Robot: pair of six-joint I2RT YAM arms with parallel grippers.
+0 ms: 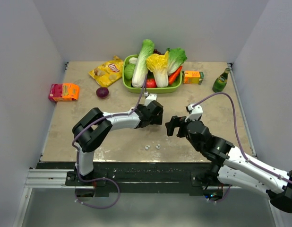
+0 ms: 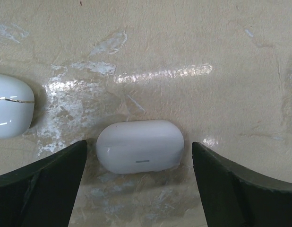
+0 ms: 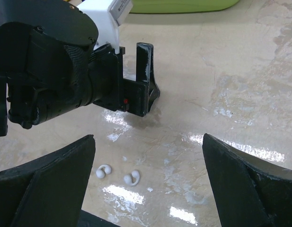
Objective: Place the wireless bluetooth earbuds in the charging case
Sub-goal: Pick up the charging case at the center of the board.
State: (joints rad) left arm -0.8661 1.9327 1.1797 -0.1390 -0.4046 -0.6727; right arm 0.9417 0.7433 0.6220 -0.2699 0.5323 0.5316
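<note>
The white charging case [image 2: 140,145] lies closed on the tan table, with a small slot mark on its near face. It sits between the fingers of my left gripper [image 2: 139,144], which is open and not touching it. A second white rounded piece [image 2: 9,111] with a thin gold line shows at the left edge of the left wrist view. In the top view the left gripper [image 1: 153,114] hides the case. Two tiny white earbuds [image 3: 104,170] [image 3: 132,178] lie side by side on the table, also seen as earbuds [image 1: 152,146] nearer the arm bases. My right gripper [image 3: 148,142] hangs open above and behind them, holding nothing.
At the back stands a green basket [image 1: 128,85] of vegetables. Beside it are a yellow chips bag [image 1: 107,71], a purple onion [image 1: 102,92], an orange and pink box [image 1: 64,91], a juice box [image 1: 193,77] and a green bottle [image 1: 221,80]. White walls enclose the table.
</note>
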